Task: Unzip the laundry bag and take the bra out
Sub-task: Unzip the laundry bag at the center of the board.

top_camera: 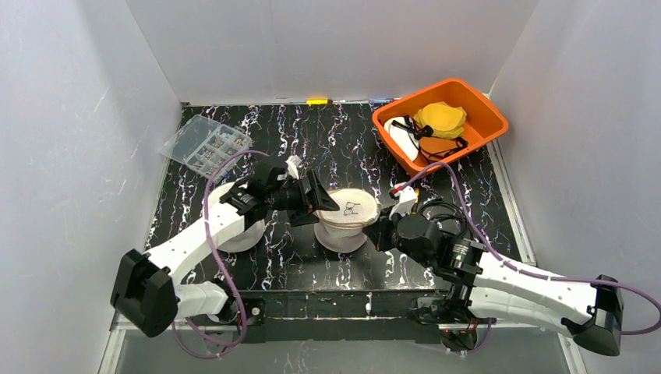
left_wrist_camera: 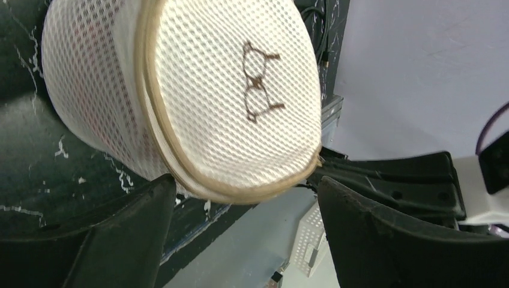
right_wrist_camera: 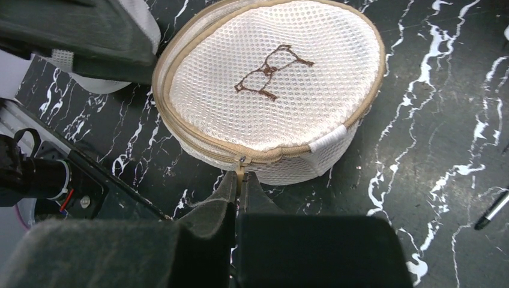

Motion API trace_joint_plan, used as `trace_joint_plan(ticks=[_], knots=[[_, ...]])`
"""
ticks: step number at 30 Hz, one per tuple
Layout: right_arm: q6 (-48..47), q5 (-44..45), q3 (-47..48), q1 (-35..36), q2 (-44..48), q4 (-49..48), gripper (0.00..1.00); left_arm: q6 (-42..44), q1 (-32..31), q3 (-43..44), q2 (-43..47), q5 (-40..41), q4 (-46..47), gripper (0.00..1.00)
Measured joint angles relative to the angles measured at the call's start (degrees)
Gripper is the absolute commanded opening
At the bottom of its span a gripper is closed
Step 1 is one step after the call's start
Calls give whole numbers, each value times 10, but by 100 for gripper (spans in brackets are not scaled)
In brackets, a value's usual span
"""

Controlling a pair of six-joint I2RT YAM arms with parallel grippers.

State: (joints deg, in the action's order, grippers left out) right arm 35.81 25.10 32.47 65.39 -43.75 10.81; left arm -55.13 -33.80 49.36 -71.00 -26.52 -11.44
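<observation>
The laundry bag [top_camera: 348, 209] is a round white mesh case with a tan zipper rim and a brown bra outline stitched on its lid; it stands on the black marbled table. My left gripper [top_camera: 312, 201] is open at the bag's left side. In the left wrist view its fingertips [left_wrist_camera: 245, 183] stand wide apart with the bag's rim [left_wrist_camera: 228, 96] just ahead of them, not pinched. My right gripper [right_wrist_camera: 241, 179] is shut on the tan zipper pull [right_wrist_camera: 241, 170] at the near side of the bag [right_wrist_camera: 270, 90]. The bra is hidden.
An orange bin [top_camera: 483, 109] at the back right holds yellow, white and orange garments. A clear plastic box [top_camera: 204, 146] lies at the back left. A white round object [top_camera: 243, 234] sits under the left arm. A pen [right_wrist_camera: 492, 210] lies right of the bag.
</observation>
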Motion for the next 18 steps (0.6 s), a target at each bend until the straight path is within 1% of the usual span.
trace_joint_plan(ticks=[2, 6, 10, 14, 18], knots=[[-2, -11, 0, 0, -12, -11, 1, 3, 0, 0, 27, -2, -28, 91], [-5, -33, 0, 0, -36, -38, 1, -3, 0, -3, 88, -12, -63, 92], [-10, -58, 5, 0, -62, -69, 1, -18, -1, -13, 134, -16, -75, 92], [-15, -87, 19, 0, -88, -96, 1, -31, -10, -13, 131, -16, -74, 93], [-16, -110, 34, 0, -103, -111, 1, -37, -21, -13, 89, -16, -63, 92]])
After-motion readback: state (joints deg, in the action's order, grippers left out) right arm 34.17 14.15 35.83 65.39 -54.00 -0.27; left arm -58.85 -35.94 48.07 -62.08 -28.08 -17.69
